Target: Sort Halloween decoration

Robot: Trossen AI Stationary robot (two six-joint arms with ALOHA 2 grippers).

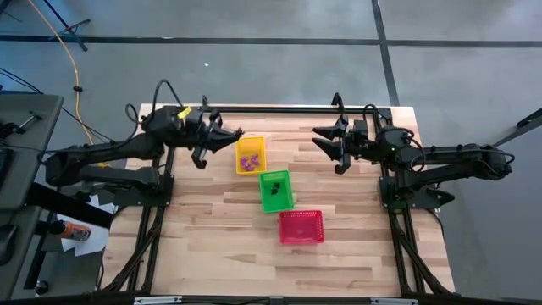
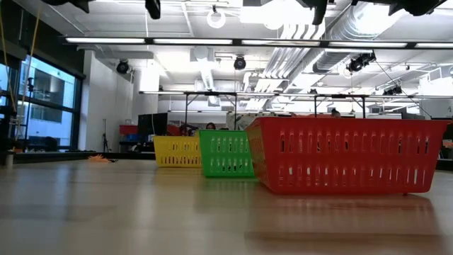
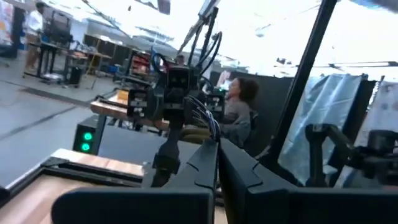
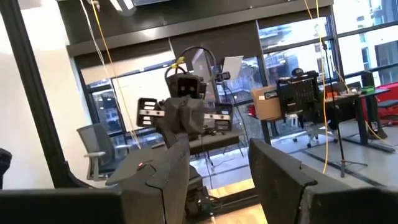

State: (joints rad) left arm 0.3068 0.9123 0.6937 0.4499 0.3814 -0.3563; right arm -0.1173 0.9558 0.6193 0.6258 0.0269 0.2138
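Three small mesh baskets stand in a slanting row on the wooden table point(image 1: 212, 254). The yellow one point(image 1: 250, 155) holds purple trinkets point(image 1: 248, 159) of the Halloween decoration. The green one point(image 1: 275, 190) holds black trinkets point(image 1: 275, 187). I see nothing in the red one point(image 1: 301, 227). My left gripper point(image 1: 237, 135) is raised beside the yellow basket's far left corner, pointing toward the table's right, shut point(image 3: 217, 171) on a small black trinket. My right gripper point(image 1: 318, 138) is raised to the right of the baskets, pointing left, open point(image 4: 217, 186) and empty.
A black frame bar point(image 1: 279, 109) runs along the table's far edge. Bare wood lies at the near left and near right of the baskets. In the low view the red basket point(image 2: 347, 156) stands nearest, then the green point(image 2: 226, 152) and the yellow point(image 2: 177, 150). A person point(image 3: 239, 106) sits beyond the table.
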